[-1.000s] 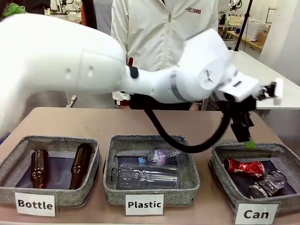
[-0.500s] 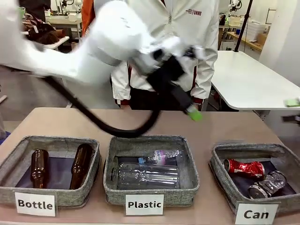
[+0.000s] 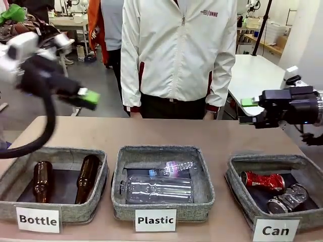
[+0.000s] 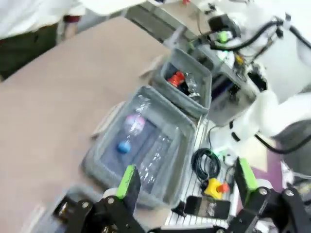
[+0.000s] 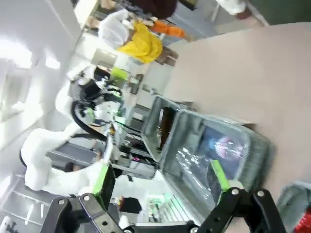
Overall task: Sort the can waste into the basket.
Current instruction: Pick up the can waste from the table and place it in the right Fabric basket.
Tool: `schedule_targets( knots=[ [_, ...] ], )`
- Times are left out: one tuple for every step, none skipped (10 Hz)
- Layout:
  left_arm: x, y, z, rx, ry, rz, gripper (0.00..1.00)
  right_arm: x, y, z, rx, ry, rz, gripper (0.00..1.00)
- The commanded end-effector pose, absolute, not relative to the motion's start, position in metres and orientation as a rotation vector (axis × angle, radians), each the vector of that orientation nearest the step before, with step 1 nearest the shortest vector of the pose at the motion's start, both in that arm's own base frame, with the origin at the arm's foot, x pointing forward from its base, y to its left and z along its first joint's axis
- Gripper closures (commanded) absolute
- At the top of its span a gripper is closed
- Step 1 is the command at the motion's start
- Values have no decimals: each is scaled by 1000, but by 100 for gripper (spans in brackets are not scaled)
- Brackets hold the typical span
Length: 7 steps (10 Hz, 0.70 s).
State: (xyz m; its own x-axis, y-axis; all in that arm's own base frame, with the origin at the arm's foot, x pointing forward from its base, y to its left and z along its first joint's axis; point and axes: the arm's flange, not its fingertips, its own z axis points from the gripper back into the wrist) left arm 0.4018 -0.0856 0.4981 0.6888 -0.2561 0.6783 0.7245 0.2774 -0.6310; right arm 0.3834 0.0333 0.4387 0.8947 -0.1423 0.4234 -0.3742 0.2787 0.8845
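The grey "Can" basket [image 3: 237, 189] stands at the front right of the table. Inside it lie the crushed red can [image 3: 262, 180] and the silver can. My left gripper [image 3: 90, 98] hangs open and empty high above the table's far left. At the right, my right gripper [image 3: 247, 111] is also open and empty, level and above the far side of the Can basket. From the left wrist, the open gripper [image 4: 187, 179] looks down on the Plastic basket, with the Can basket [image 4: 200, 77] and the red can [image 4: 176, 78] beyond it. The right wrist view has its gripper [image 5: 161, 178] open.
The "Plastic" basket [image 3: 204, 189] in the middle holds clear plastic bottles [image 3: 159, 187]. The "Bottle" basket [image 3: 10, 176] at the left holds two brown bottles [image 3: 87, 177]. A person in a white jacket [image 3: 179, 55] stands at the far side. Bare tabletop [image 3: 166, 132] lies behind the baskets.
My left arm has swung from above the Can basket across the table to the far left. My right gripper has come into view at the right. Both cans stay in the basket.
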Motion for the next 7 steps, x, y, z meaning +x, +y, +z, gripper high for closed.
schedule_targets(
  knots=[
    [388, -27, 470, -1191, -589, -579, 0, 394, 35, 428, 1347, -490, -11, 0],
    [382, 9, 447, -1246, -640, -521, 0, 405, 19, 424, 1369, -444, -100, 0],
    [378, 33, 436, -1268, -692, -497, 0, 413, 6, 425, 1348, -487, -182, 0],
    [385, -1, 459, -1181, -572, -538, 0, 393, 30, 424, 1349, -459, 26, 0],
    [385, -1, 459, -1181, -572, -538, 0, 393, 30, 424, 1349, -459, 26, 0],
    [385, -1, 459, -1181, -572, -538, 0, 393, 30, 424, 1349, -459, 26, 0],
    [385, -1, 459, -1181, -572, -538, 0, 393, 30, 424, 1349, -459, 26, 0]
  ],
)
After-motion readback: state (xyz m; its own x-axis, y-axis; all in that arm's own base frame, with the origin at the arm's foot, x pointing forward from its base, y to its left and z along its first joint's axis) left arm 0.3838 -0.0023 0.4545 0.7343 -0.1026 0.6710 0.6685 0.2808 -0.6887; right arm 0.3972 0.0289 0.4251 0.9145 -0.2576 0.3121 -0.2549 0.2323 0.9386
